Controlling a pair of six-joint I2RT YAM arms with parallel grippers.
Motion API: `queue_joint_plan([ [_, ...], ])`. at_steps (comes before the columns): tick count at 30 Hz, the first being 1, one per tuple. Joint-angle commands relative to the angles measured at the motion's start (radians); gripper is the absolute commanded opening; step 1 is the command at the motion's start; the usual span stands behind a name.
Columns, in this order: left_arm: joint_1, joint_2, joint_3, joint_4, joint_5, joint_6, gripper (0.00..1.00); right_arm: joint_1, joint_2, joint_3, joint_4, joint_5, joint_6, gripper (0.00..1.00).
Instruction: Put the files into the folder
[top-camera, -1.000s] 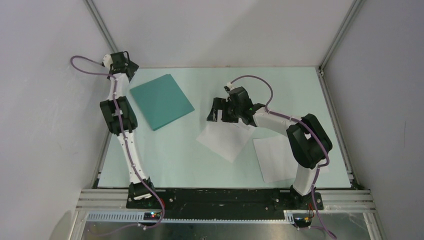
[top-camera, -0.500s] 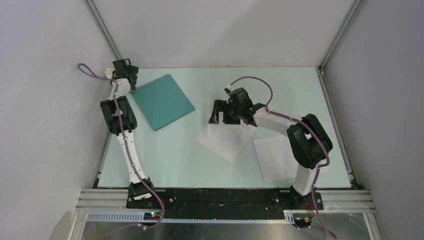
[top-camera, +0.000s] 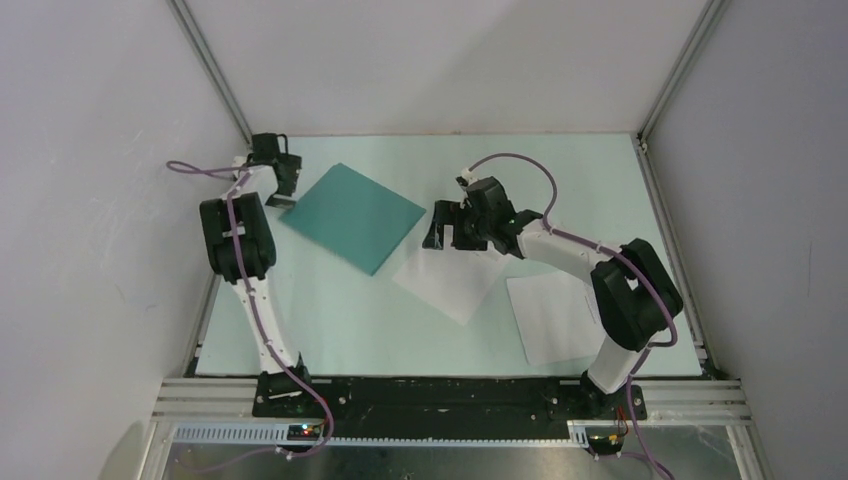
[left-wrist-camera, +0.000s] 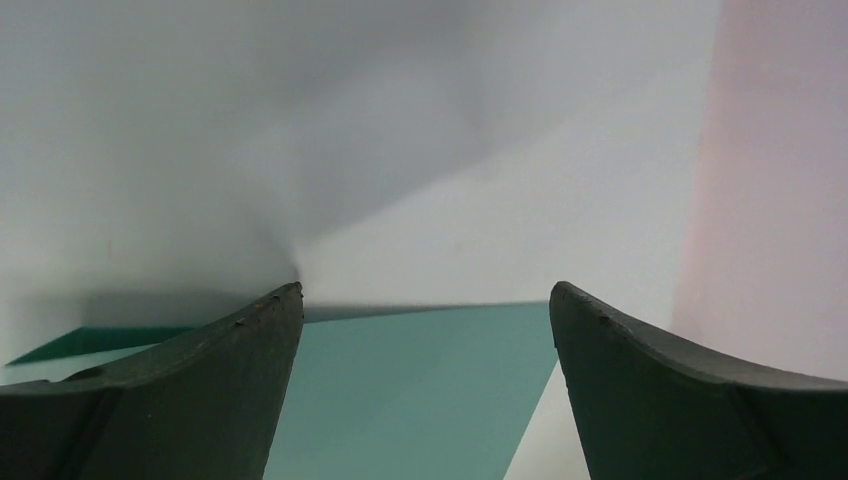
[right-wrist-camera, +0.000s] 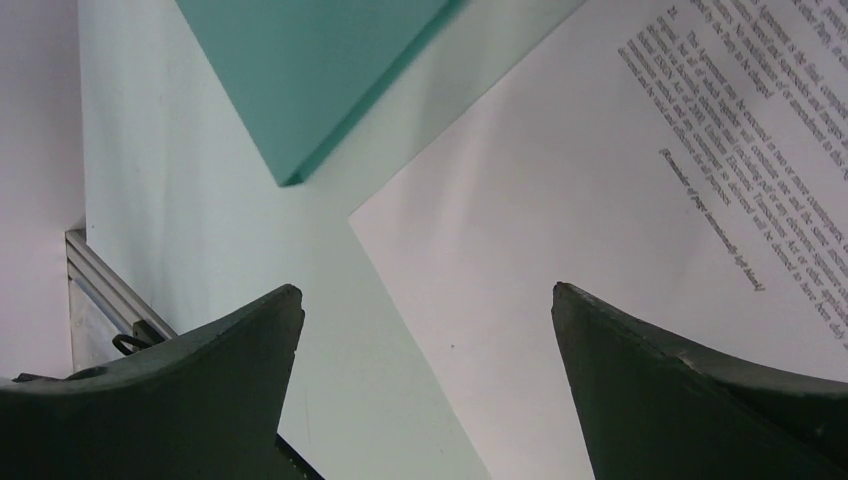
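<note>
The right gripper (right-wrist-camera: 425, 300) hung with its jaws wide apart and nothing between them, poised low over the far end of the middle sheet (top-camera: 450, 280), where a block of printed text (right-wrist-camera: 740, 130) ran toward one edge. Just past that sheet's corner, across a narrow strip of bare table mat (top-camera: 330, 320), lay a corner of the folder (top-camera: 352, 217), flat and, as far as could be seen, closed. At the folder's far-left corner the left gripper (left-wrist-camera: 425, 295) was likewise spread open. Teal cover showed low between its fingers, but whether either finger touched it could not be told. The second sheet (top-camera: 555, 315) lay well off to the right, partly under the right arm. Both sheets looked feather-light and limp, pressed flat to the mat with no raised edge to pinch. They would probably slide or buckle rather than lift under a straight downward grab, so a corner or a short edge seemed the likeliest place to get a finger under, perhaps after nudging the paper until it bowed. The folder appeared thin and stiffer than the paper, yet light enough to skate on the smooth mat. Its cover would likely have to be caught along the free edge, away from the spine, and the body pinned so that it did not travel while a sheet went in.
</note>
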Motion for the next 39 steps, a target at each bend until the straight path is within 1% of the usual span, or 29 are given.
queue_joint_plan([
  [1,-0.11,-0.103,-0.122,-0.105,-0.009,-0.004,1.0,-0.001,-0.053,-0.034,0.028,-0.005,0.03,1.0],
  [4,-0.168,-0.173,-0.229,-0.106,-0.004,0.002,1.0,0.018,-0.038,-0.046,0.068,-0.042,0.079,1.0],
  [8,-0.196,-0.253,-0.345,-0.1,0.004,0.029,1.0,0.049,0.023,-0.047,0.146,-0.089,0.182,1.0],
  [10,-0.197,-0.271,-0.355,-0.099,0.013,0.066,1.0,0.056,0.056,-0.047,0.176,-0.1,0.243,0.96],
  [12,-0.197,-0.282,-0.362,-0.1,0.021,0.091,1.0,0.058,0.069,-0.048,0.159,-0.061,0.275,0.93],
  [15,-0.197,-0.28,-0.363,-0.101,0.046,0.119,1.0,0.041,0.038,-0.098,0.146,0.012,0.298,0.92],
  [18,-0.197,-0.281,-0.362,-0.102,0.055,0.138,1.0,0.01,-0.008,-0.152,0.171,0.029,0.324,0.91],
  [21,-0.197,-0.276,-0.36,-0.102,0.067,0.149,1.0,-0.021,-0.001,-0.18,0.211,-0.001,0.341,0.9],
  [27,-0.198,-0.274,-0.354,-0.101,0.075,0.167,1.0,-0.032,0.078,-0.182,0.314,-0.106,0.408,0.86],
  [31,-0.197,-0.269,-0.347,-0.101,0.079,0.176,1.0,-0.036,0.102,-0.182,0.378,-0.133,0.45,0.84],
  [35,-0.197,-0.263,-0.34,-0.101,0.084,0.179,1.0,-0.046,0.142,-0.182,0.4,-0.147,0.5,0.79],
  [39,-0.197,-0.258,-0.335,-0.101,0.089,0.182,1.0,-0.055,0.181,-0.181,0.444,-0.169,0.533,0.77],
])
